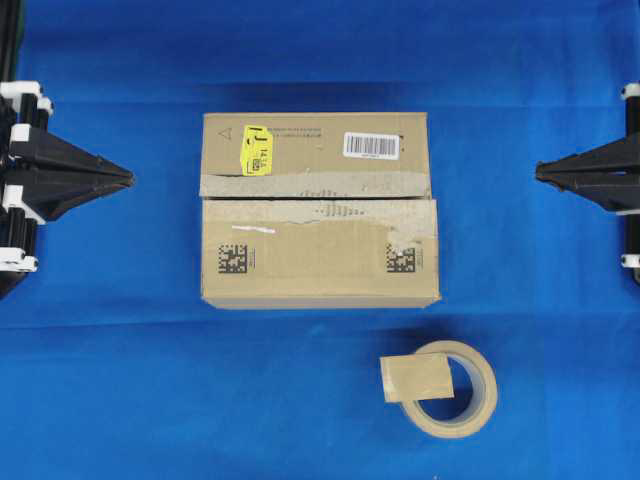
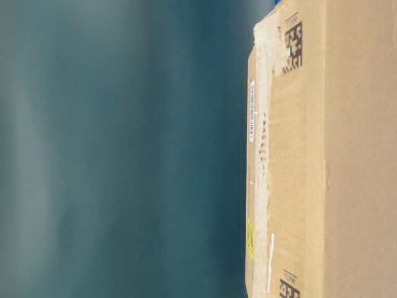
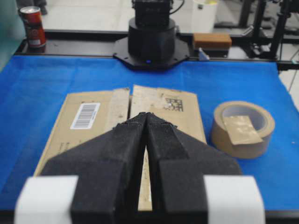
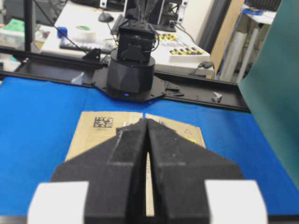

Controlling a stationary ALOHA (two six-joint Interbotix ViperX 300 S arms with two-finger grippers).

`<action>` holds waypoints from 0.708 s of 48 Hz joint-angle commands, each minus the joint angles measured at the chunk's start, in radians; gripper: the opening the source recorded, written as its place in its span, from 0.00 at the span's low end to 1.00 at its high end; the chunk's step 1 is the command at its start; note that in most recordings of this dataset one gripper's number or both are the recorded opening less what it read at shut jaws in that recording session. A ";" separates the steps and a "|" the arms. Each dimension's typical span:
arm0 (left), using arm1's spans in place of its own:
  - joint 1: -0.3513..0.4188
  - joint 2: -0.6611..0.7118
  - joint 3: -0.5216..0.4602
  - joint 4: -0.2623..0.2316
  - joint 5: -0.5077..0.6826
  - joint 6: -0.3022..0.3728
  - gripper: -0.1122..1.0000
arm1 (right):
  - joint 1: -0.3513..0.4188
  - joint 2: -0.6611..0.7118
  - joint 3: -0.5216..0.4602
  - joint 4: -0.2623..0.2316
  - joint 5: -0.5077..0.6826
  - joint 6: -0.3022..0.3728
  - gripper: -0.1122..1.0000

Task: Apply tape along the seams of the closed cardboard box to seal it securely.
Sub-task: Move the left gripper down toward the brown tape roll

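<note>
The cardboard box [image 1: 320, 210] lies mid-table on the blue cloth, flaps closed, with a yellow sticker, a white barcode label and two black codes. Its seam [image 1: 320, 197] runs left to right as a dark slit edged by torn greyish old tape. A short tan piece of tape [image 1: 416, 378] rests across the beige tape roll [image 1: 450, 388] in front of the box. My left gripper [image 1: 130, 178] is shut and empty, well left of the box. My right gripper [image 1: 538, 173] is shut and empty, well right of it. Both wrist views look over shut tips [image 3: 146, 115] [image 4: 146, 120] toward the box [image 3: 163, 105] [image 4: 96, 128].
Each arm's black base [image 3: 152, 44] [image 4: 131, 77] stands at the far end of the cloth in the opposite wrist view. A red can [image 3: 32, 25] stands off the cloth's corner. The table-level view shows only the box [image 2: 322, 155] close up and turned sideways.
</note>
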 commanded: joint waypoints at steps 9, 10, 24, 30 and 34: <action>-0.075 0.046 -0.034 -0.006 -0.029 0.166 0.10 | -0.006 0.020 -0.052 0.000 0.052 -0.002 0.10; -0.086 0.055 -0.034 -0.008 -0.038 0.199 0.10 | -0.006 0.021 -0.054 0.000 0.055 0.000 0.10; -0.244 0.265 -0.072 -0.006 -0.213 0.592 0.10 | -0.008 0.026 -0.058 0.000 0.037 0.000 0.10; -0.308 0.396 -0.130 -0.009 -0.221 0.836 0.10 | -0.008 0.029 -0.058 0.000 0.025 0.000 0.10; -0.336 0.489 -0.186 -0.017 -0.221 0.940 0.13 | -0.006 0.032 -0.058 0.000 0.018 0.000 0.10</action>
